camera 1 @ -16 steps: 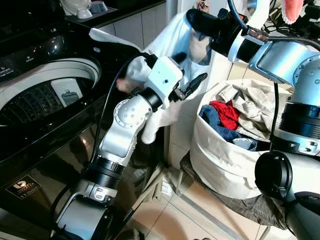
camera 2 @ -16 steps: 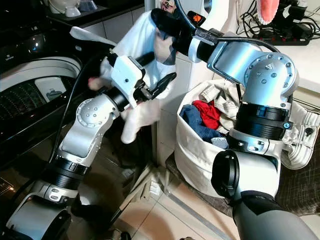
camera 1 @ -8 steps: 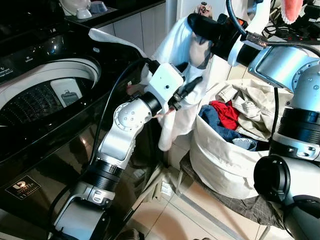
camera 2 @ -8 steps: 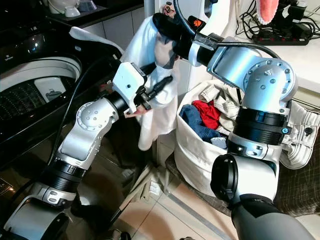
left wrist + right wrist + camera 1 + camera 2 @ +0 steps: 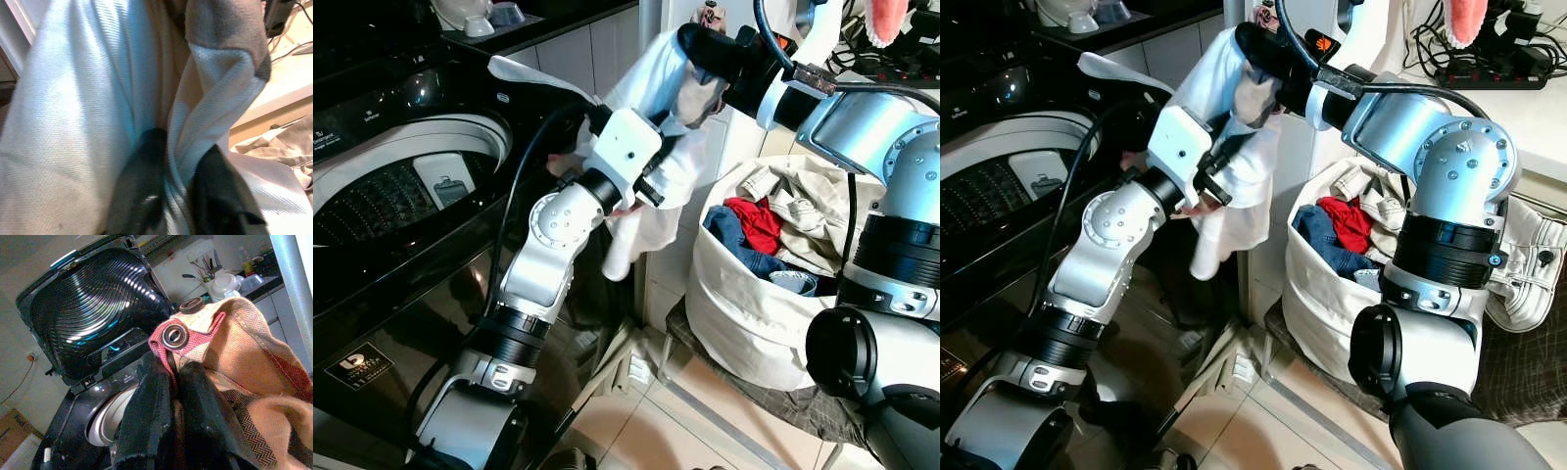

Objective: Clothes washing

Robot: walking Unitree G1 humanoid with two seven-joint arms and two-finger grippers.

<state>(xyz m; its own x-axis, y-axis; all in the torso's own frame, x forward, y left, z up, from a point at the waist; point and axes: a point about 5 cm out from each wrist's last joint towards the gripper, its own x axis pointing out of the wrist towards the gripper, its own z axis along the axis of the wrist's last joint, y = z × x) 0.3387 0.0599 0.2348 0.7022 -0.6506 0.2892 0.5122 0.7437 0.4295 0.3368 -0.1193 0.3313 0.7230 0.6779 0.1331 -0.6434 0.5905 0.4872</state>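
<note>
The robot stands between the washer (image 5: pixel 401 186) and the basket (image 5: pixel 754 313), with a white garment (image 5: pixel 1234 166) held up in the air between its two arms, beside the washer's open drum and not yet over it. The right gripper (image 5: pixel 171 396) is up high and clamped on the garment's top edge, where a red-trimmed band with metal snap buttons is pinched between its fingers. The left gripper (image 5: pixel 178 191) is lower, its two fingers closed on a fold of the white cloth, so the piece hangs from both claws, its loose end dangling in front of the washer's black side. This looks like the loading step: one piece lifted from the basket and on its way to the drum. The next move, I'd judge, calls for letting go with the right claw and swinging the left arm alone over toward the robot's left until the cloth hangs above the drum opening, then letting go with the left claw so it drops in without draping over the rim. The basket is full of other clothes, red, blue and beige, so much of the job is left. As for writing, there is a small gold-and-white sticker (image 5: pixel 359 364) on the washer's front and pale print on its control panel (image 5: pixel 335 139), both too small to read.
</note>
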